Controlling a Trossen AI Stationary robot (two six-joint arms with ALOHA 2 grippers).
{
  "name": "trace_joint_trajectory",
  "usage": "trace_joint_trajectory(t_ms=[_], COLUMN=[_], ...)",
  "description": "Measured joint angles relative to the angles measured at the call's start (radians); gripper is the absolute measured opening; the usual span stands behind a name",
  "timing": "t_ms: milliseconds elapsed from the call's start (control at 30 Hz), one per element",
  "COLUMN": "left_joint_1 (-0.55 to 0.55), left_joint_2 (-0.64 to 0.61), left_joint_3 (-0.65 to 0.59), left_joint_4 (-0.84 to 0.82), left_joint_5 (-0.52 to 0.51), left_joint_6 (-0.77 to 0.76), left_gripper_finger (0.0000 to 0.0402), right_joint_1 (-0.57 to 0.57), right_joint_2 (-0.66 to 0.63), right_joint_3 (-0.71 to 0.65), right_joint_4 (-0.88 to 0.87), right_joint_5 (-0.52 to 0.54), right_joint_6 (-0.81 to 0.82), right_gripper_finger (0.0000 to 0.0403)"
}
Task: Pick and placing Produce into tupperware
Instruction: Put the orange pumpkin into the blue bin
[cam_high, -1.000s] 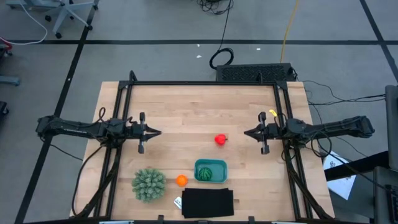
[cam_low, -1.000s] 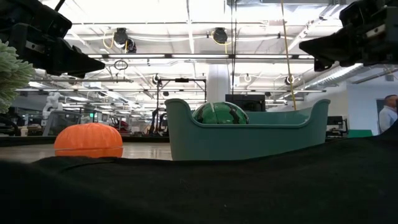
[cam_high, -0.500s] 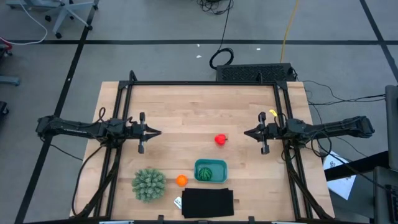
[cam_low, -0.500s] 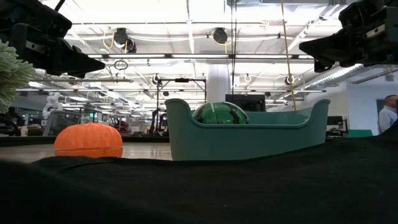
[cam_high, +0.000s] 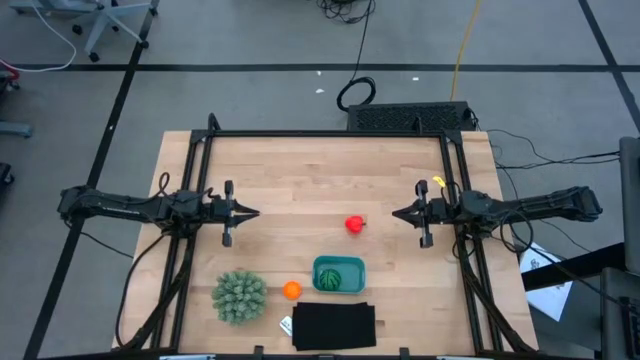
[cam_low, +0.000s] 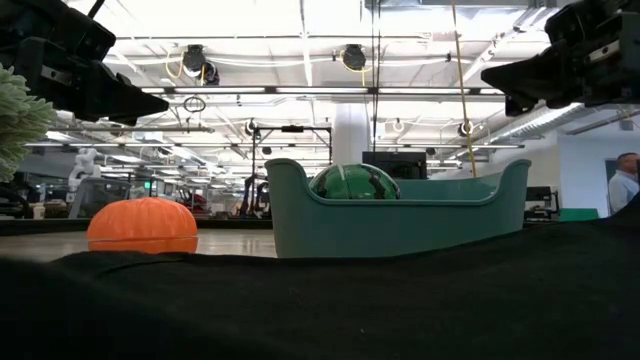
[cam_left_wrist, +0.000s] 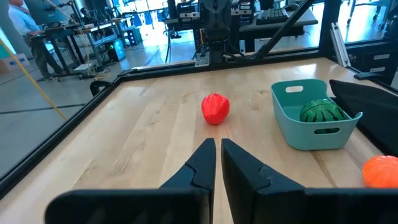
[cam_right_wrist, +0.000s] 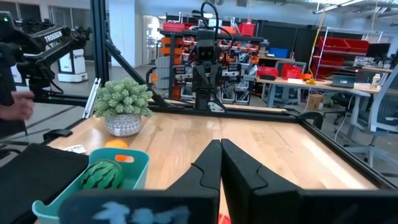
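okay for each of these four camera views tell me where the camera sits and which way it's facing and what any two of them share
High: above the table, looking straight down; both arms show, left gripper, right gripper.
Low: at tabletop height, level across a black mat at the tupperware and the room behind; the arms enter at the top corners.
Left wrist: past its own shut fingers toward the red fruit.
Right wrist: past its own shut fingers across the table toward the left arm.
Shared: all four show the tupperware holding the green striped ball.
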Motion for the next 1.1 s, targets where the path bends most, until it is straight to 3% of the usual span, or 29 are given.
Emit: trace_joint_trajectory(t_ms=[967,1100], left_joint_1=[0.0,-0.001], left_joint_2=[0.0,0.023], left_joint_3=[0.002,0.06], left_joint_4=[0.121,0.049], left_joint_5=[0.036,-0.019], left_joint_6=[-0.265,-0.303], left_gripper_finger=[0.0031,0.0031], right_joint_1=[0.0,0.0], right_joint_2=[0.0,0.001], right_joint_3=[0.0,0.0], right_joint_4=[-0.031,-0.034], right_joint_5=[0.0,0.0], right_joint_6=[0.01,0.009], right_gripper_finger=[0.0,0.0])
